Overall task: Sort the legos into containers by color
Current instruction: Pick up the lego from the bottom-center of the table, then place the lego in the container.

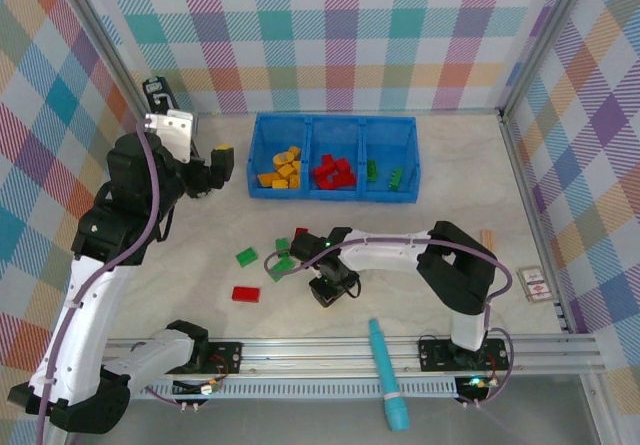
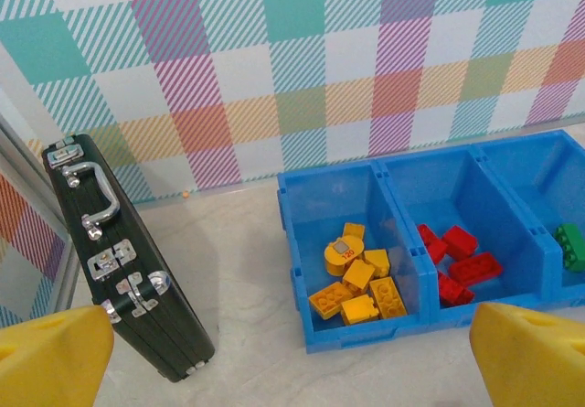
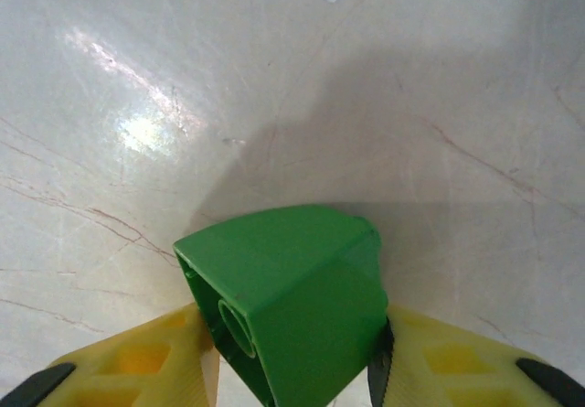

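The blue tray (image 1: 335, 118) stands at the back, and its three containers hold orange-yellow legos (image 1: 282, 168), red legos (image 1: 333, 172) and green legos (image 1: 385, 175). My left gripper (image 1: 222, 160) hovers open just left of the tray. In the left wrist view the left gripper (image 2: 292, 370) has nothing between its yellow fingertips (image 2: 55, 357), and the orange-yellow legos (image 2: 361, 283) lie in the tray (image 2: 393, 165) ahead. My right gripper (image 3: 292, 370) is shut on a green lego (image 3: 292, 306) at the table surface. From above, the right gripper (image 1: 290, 257) sits among loose bricks mid-table.
A green brick (image 1: 246, 257) and a red brick (image 1: 245, 293) lie loose left of the right gripper, and another red one (image 1: 301, 232) lies behind it. A black case (image 2: 119, 270) stands left of the tray. A teal tool (image 1: 385, 370) crosses the front rail. A small card (image 1: 533, 285) lies at right.
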`<state>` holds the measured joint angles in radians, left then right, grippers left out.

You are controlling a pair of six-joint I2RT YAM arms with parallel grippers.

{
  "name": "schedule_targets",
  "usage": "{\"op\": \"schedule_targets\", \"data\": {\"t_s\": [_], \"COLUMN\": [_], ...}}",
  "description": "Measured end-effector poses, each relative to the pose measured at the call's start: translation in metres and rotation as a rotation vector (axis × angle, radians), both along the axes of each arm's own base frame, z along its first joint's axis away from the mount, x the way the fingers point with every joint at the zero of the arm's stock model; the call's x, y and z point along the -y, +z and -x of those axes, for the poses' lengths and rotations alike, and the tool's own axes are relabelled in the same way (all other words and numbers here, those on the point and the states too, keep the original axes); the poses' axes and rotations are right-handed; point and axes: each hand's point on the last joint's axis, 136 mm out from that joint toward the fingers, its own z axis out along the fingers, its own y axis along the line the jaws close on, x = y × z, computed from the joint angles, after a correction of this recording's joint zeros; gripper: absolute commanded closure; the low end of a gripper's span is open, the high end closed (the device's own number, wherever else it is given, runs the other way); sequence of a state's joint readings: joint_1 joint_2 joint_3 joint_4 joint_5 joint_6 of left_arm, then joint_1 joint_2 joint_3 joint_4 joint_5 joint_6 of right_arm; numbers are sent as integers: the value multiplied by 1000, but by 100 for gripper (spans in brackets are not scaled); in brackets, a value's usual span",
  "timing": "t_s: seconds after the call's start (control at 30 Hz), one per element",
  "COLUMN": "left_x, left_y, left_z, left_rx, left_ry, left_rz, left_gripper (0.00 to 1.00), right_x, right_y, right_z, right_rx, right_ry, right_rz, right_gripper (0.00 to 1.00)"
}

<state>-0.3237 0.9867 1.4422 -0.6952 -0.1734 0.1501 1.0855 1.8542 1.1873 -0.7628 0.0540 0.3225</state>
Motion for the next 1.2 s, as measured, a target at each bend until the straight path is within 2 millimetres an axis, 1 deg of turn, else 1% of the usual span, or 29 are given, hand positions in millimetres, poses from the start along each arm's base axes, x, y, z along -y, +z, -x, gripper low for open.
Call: {"op": "schedule_targets", "data": {"t_s": [0.07,0.2,0.33,0.4,0.47,0.53,0.63,0.7,0.77,0.83,0.87,0.97,1.1,1.2], "left_x": [0,0,0,0,0,0,1,1,1,1,2,3,5,6], "left_y": [0,0,-2,-2,-2,-2,-3,-4,-5,-5,-6,-10,-19,-25], "left_z": [0,0,-1,-2,-3,-3,-5,-6,-6,-7,-8,-12,-20,-25], "left_rx": [0,0,-1,1,4,2,-2,-4,-6,-7,-10,-24,-54,-70], "left_ry": [0,0,1,2,3,3,4,4,4,4,4,4,7,11], "left_rz": [0,-1,-1,-1,0,-1,-3,-3,-4,-5,-6,-10,-22,-29], "left_gripper": [0,0,0,0,0,0,0,0,0,0,0,0,0,0], "right_x": [2,16,35,50,64,83,113,134,154,168,171,177,174,168], "right_y": [1,11,37,55,76,103,139,155,164,163,159,140,111,100], "right_z": [-11,-40,-72,-90,-113,-146,-193,-217,-239,-261,-269,-292,-306,-316], "right_rx": [18,56,120,159,211,287,399,456,493,508,507,484,429,409], "right_ry": [-16,-73,-123,-148,-174,-216,-286,-329,-373,-402,-411,-427,-419,-414], "right_rz": [-10,-31,-73,-86,-99,-120,-134,-129,-119,-103,-98,-81,-68,-75], "right_gripper": [61,62,62,62,62,62,61,61,61,61,61,59,55,52]}}
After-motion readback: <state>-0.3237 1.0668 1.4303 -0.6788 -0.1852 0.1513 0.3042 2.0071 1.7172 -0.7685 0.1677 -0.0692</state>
